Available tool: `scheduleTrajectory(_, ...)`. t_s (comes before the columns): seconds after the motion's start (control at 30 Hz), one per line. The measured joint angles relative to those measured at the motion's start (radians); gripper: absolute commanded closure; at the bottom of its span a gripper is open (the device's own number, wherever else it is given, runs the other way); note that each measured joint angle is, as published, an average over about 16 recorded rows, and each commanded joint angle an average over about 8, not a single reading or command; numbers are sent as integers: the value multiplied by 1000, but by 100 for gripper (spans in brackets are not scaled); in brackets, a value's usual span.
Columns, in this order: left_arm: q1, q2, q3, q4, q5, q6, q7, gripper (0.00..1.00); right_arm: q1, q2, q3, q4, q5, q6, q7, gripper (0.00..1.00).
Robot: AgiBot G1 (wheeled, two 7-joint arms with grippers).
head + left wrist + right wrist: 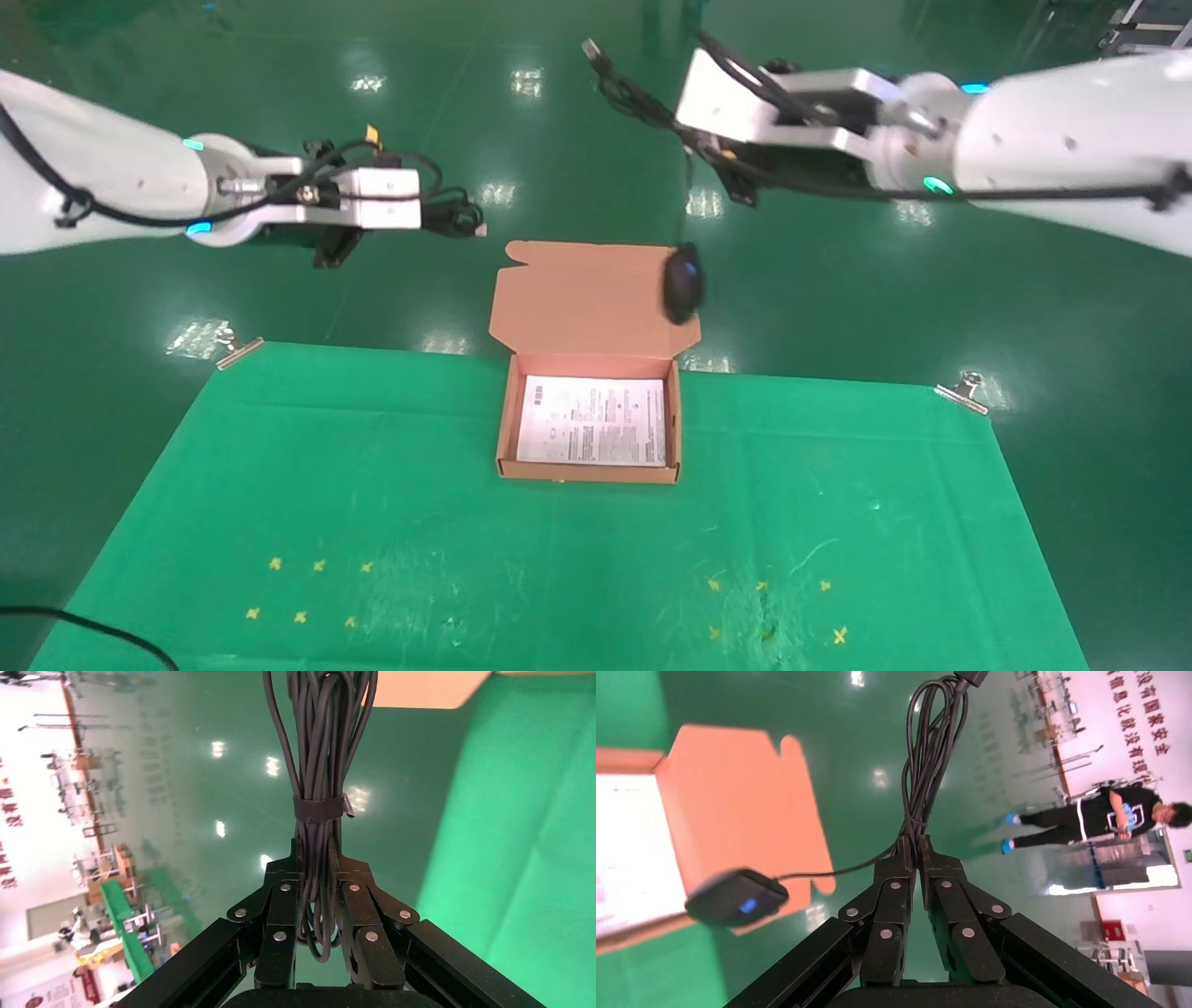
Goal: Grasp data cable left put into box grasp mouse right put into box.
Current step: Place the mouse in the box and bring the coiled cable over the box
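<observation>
Mouse (736, 899) dangles by its cord (926, 769) from the right hand (918, 855).

The data cable (320, 790) runs out of the left wrist view at its edge, so its plug end is unseen there. The mouse (736, 898) appears motion-blurred; its outline is indistinct. Print on the box (507, 429) sheet is too small to read.
</observation>
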Motion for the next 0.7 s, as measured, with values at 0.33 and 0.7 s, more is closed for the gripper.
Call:
scheduleTrajectory(0.33,-31,25,1,46,51,-23,-15,100,38,-85,-2,-97,29,35,-55,100)
scheduleTrajectory(0.7,-23,-8,16,-8,89,37,-43,100,6,-104,-22,-102,39,25,-68,100)
